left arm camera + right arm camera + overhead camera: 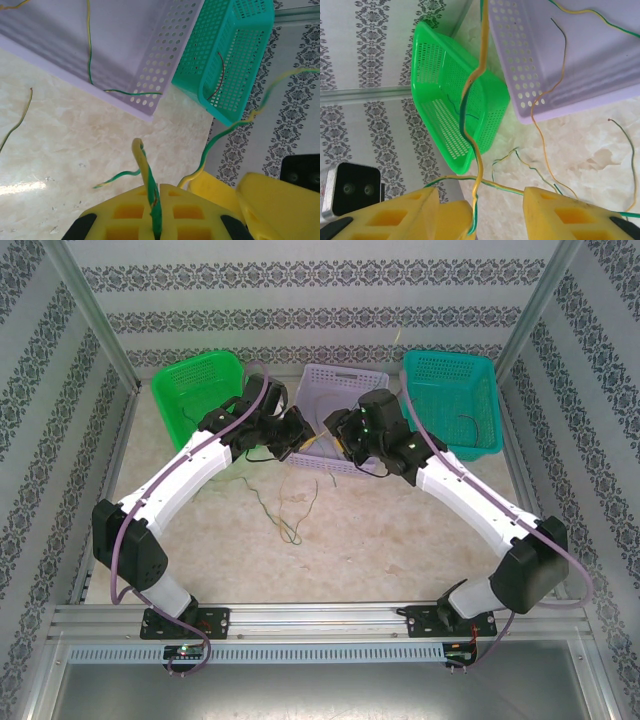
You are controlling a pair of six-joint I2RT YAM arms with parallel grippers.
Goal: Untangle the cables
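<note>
In front of the lavender basket, the cables are not apart yet. A loose bunch lies on the desk, and strands run up over the basket's near wall.

Risks:
- If the held cable gets pulled, strands hooked on it likely drag along and the knot tightens instead of opening.
- A strand could snag in the basket's wall holes and shift or tip the basket.
- If the right hand closes off-centre, the strand probably slips out.

Left hand is clamped on one green-yellow cable, which stands up from the seam between the fingers.

Right hand has its jaws apart and grips nothing. A yellow-green strand hangs through the gap, close against one finger. I can't tell if it's the same cable.
</note>
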